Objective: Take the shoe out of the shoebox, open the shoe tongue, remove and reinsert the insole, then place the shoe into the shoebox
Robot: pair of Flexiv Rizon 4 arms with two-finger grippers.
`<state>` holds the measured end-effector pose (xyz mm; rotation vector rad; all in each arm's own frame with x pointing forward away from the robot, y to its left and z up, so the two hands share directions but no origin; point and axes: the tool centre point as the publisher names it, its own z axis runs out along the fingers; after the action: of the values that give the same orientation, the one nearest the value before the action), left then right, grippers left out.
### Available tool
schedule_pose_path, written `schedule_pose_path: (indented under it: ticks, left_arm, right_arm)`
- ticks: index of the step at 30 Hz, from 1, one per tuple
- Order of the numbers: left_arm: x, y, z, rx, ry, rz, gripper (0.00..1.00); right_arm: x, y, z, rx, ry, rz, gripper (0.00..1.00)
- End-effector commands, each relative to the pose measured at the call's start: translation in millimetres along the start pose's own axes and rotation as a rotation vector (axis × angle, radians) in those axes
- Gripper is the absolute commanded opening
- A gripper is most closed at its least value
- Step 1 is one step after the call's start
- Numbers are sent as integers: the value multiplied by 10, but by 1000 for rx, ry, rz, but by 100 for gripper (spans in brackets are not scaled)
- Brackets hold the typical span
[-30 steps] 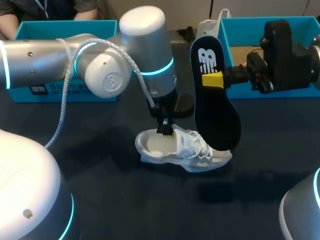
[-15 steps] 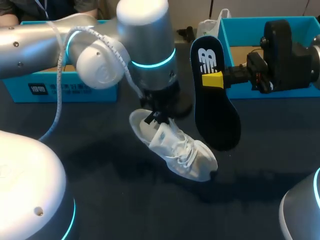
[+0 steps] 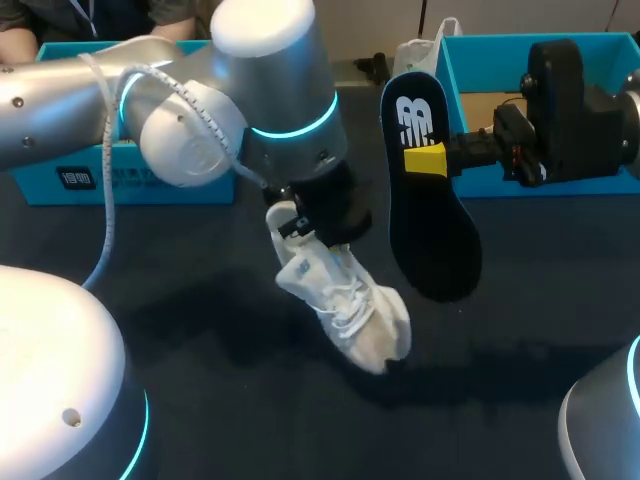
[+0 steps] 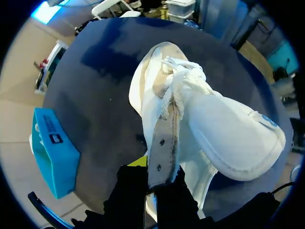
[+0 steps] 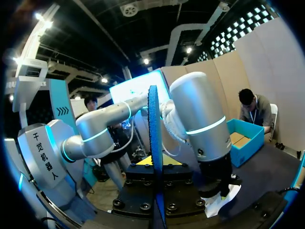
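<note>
A white shoe point(image 3: 345, 300) hangs above the dark table, heel up and toe tipped down toward the right. My left gripper point(image 3: 313, 233) is shut on the lace-eyelet edge beside its tongue. In the left wrist view the grey eyelet strip is pinched between the fingers of my left gripper point(image 4: 160, 177), and the shoe point(image 4: 224, 133) dangles ahead of them. My right gripper point(image 3: 426, 159) is shut on the black insole point(image 3: 432, 215), held upright just right of the shoe. The right wrist view shows that insole point(image 5: 154, 138) edge-on in my right gripper point(image 5: 155, 166). The blue shoebox point(image 3: 548, 46) stands open at the back right.
A second blue box part point(image 3: 120, 175) lies at the back left, behind my left arm; it also shows in the left wrist view as a blue box point(image 4: 53, 155). A white bag point(image 3: 420, 52) stands behind the insole. Bare table point(image 3: 300, 420) lies in front of the shoe.
My left arm has lifted the shoe off the table and swung it so the toe now points down. The right arm and the insole have stayed still.
</note>
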<state>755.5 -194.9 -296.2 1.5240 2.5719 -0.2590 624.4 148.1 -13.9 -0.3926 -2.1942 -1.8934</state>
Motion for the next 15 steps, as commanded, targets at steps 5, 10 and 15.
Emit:
schedule_pose_path:
  ticks: [5, 10, 15]
  left_arm:
    - [87, -133, 31, 32, 5, 252, 0]
    - [91, -187, 85, 33, 19, 309, 0]
    - [116, -251, 128, 38, 30, 364, 0]
  right_arm:
    - [-8, -2, 17, 1, 0, 0, 0]
    - [-8, -2, 17, 1, 0, 0, 0]
    - [-8, -2, 17, 1, 0, 0, 0]
